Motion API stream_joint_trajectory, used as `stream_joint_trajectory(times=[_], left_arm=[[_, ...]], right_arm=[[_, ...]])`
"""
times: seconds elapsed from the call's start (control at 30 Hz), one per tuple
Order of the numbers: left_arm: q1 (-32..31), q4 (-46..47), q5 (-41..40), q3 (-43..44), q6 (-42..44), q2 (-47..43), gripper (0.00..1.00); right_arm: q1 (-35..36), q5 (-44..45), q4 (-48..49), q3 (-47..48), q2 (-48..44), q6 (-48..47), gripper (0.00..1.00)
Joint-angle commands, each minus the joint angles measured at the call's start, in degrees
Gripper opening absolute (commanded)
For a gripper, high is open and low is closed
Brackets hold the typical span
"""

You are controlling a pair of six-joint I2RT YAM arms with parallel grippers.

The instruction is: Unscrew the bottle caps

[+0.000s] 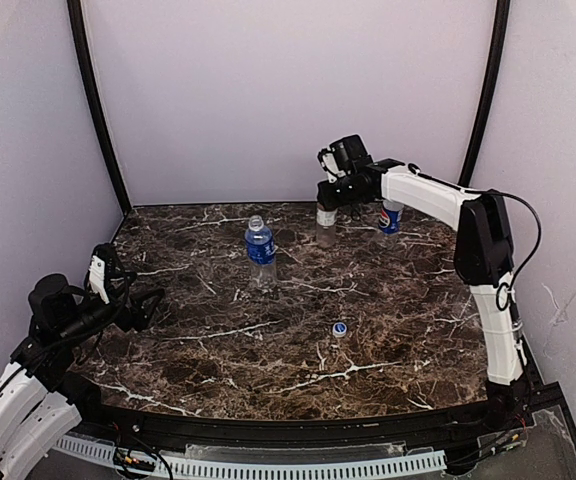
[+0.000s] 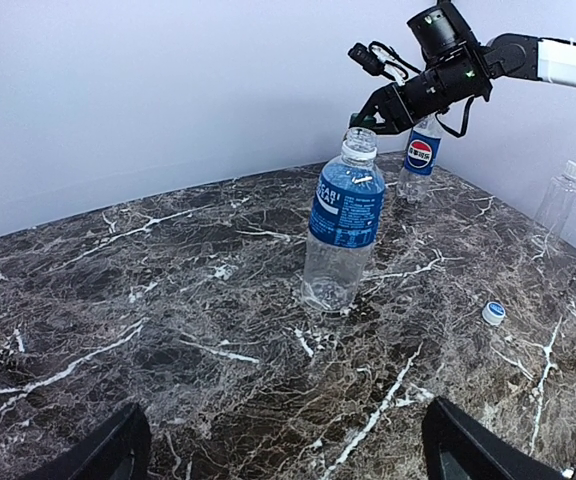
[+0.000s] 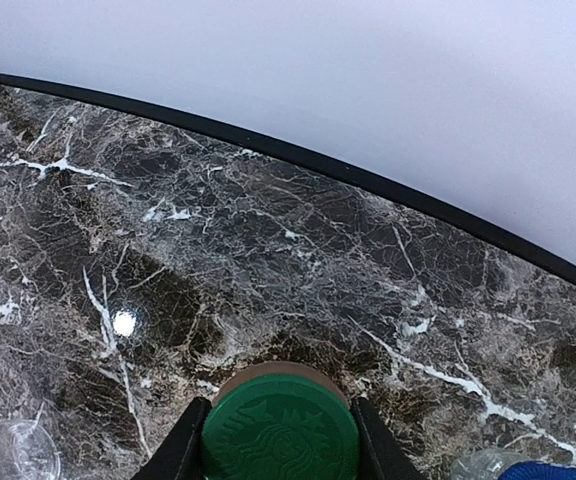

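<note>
Glossy dark marble-look table with white veins, matt green plastic cap with embossed logo, clear smooth plastic bottle with glossy blue label, matt black fingers.

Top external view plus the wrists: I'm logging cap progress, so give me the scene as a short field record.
right gripper: closed on green cap of the brown bottle
left gripper: open, holding nothing
blue-label bottle: mid-table, upright, cap off
loose cap: blue and white, lying on table
logo bottle: upright beside the right gripper
</note>
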Motion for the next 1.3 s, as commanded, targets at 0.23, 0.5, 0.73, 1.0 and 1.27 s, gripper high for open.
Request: stream_joint_trajectory(times=[0.23, 0.5, 0.73, 1.0, 1.27], left_arm=[[0.79, 1.07, 3.9, -0.6, 0.02, -0.49, 0.94], [0.96, -3.99, 12.14, 5.87, 8.33, 0.21, 0.93], [0.92, -18.64, 20.12, 18.47, 22.91, 3.56, 0.98], [0.99, -33.17, 27.62, 24.18, 32.49, 9.01, 0.99], [0.89, -29.26, 26.86, 25.43, 29.88, 11.91, 0.98]], right_arm=[[11.01, 3.46, 16.69, -7.47, -23.23, -6.18, 0.0], [23.0, -12.54, 21.57, -8.48, -25.79, -7.51, 0.0], [29.59, -23.89, 15.18, -4.76, -22.02, -4.53, 0.0], [33.86, -30.72, 12.89, -2.19, -18.07, -1.5, 0.0], [36.02, -33.29, 15.66, 1.11, -13.11, 1.91, 0.0]])
